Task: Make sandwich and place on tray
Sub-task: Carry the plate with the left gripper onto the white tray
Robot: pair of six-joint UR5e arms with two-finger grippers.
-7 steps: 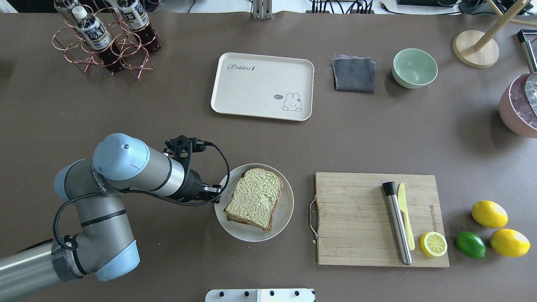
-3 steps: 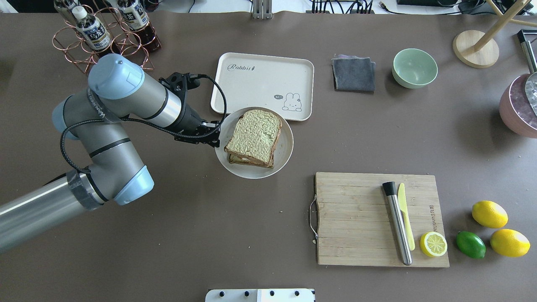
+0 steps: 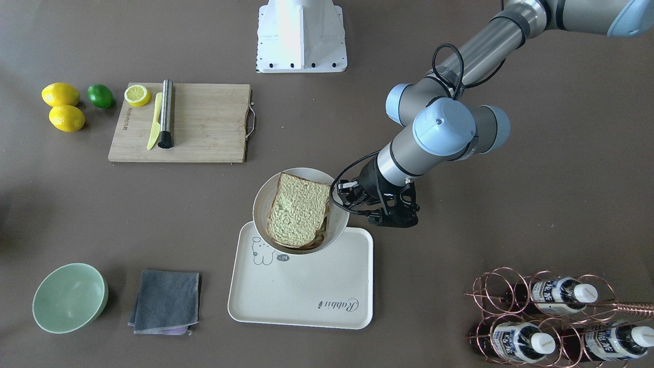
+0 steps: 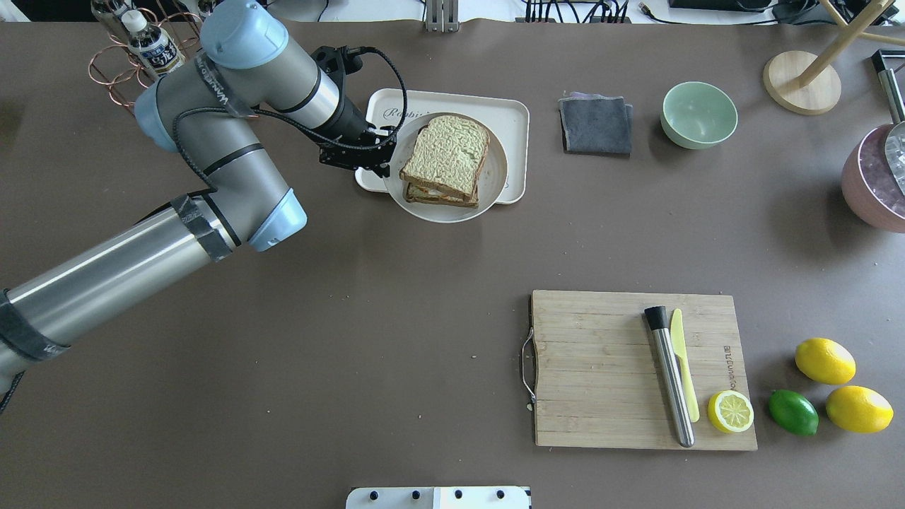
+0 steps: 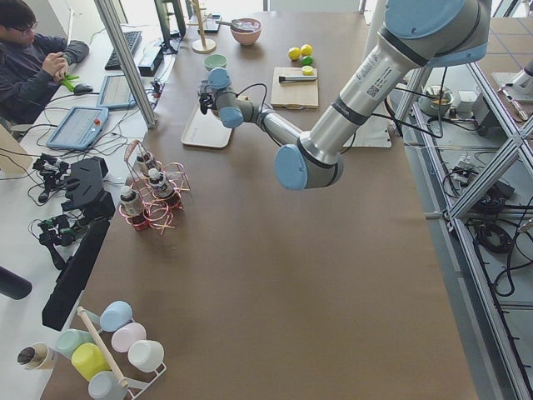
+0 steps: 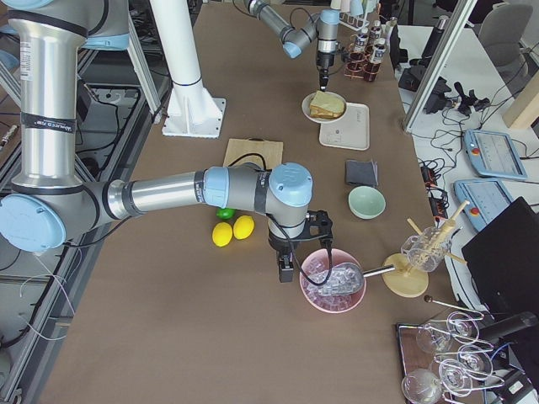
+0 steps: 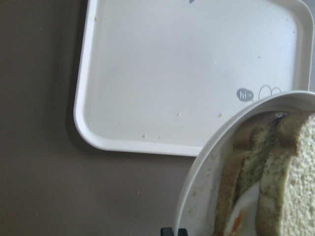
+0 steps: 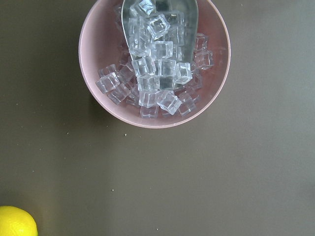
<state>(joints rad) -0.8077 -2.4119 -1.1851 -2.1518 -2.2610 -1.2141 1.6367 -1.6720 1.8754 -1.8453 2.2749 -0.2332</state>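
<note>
The sandwich (image 4: 447, 159), two greenish-tan bread slices with an egg between, lies on a round white plate (image 4: 498, 177). My left gripper (image 4: 385, 159) is shut on the plate's left rim and holds it over the robot-side edge of the cream tray (image 4: 512, 116). The front view shows the plate (image 3: 263, 197) and sandwich (image 3: 299, 209) overlapping the tray (image 3: 301, 286) at its rabbit drawing. In the left wrist view the sandwich (image 7: 275, 182) sits above the tray (image 7: 187, 73). My right gripper (image 6: 286, 269) hangs beside the pink ice bowl; I cannot tell whether it is open.
A wooden cutting board (image 4: 601, 367) holds a steel muddler, a yellow knife and a lemon half. Lemons and a lime (image 4: 793, 412) lie to its right. A grey cloth (image 4: 596, 125), a green bowl (image 4: 698, 114), a bottle rack (image 3: 552, 317) and the pink ice bowl (image 8: 155, 64) stand around.
My left arm has carried the plate with the sandwich away from the table's near side, up and over the tray's edge. Nothing else has moved.
</note>
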